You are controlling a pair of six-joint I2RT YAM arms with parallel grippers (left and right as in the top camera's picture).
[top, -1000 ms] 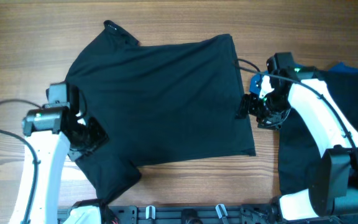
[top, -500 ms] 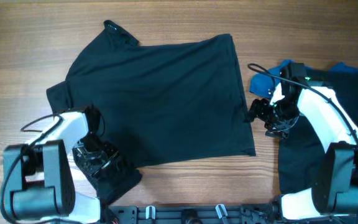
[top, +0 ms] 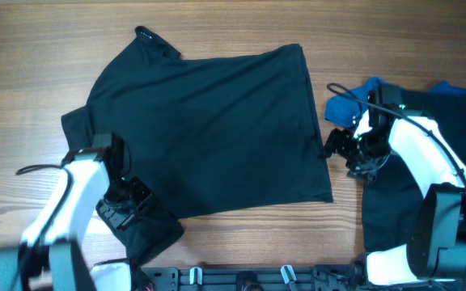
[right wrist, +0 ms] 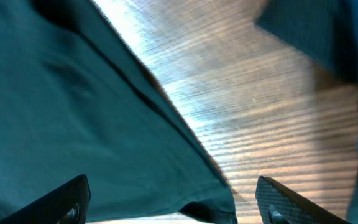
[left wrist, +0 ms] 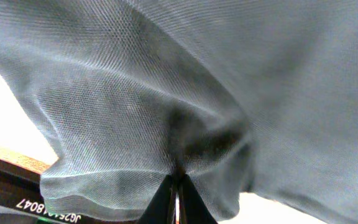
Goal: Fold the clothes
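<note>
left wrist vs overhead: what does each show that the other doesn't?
Left wrist only: the left gripper pinched shut on a bunched fold of the black short-sleeved fabric shirt. Overhead only: that shirt spread whole on the wooden table, the right gripper beside its right edge, a blue cloth behind that gripper. Both: the shirt and the left gripper on it.

Light-brown wood-grain table (top: 39, 48) — evenly lit, faint sheen
</note>
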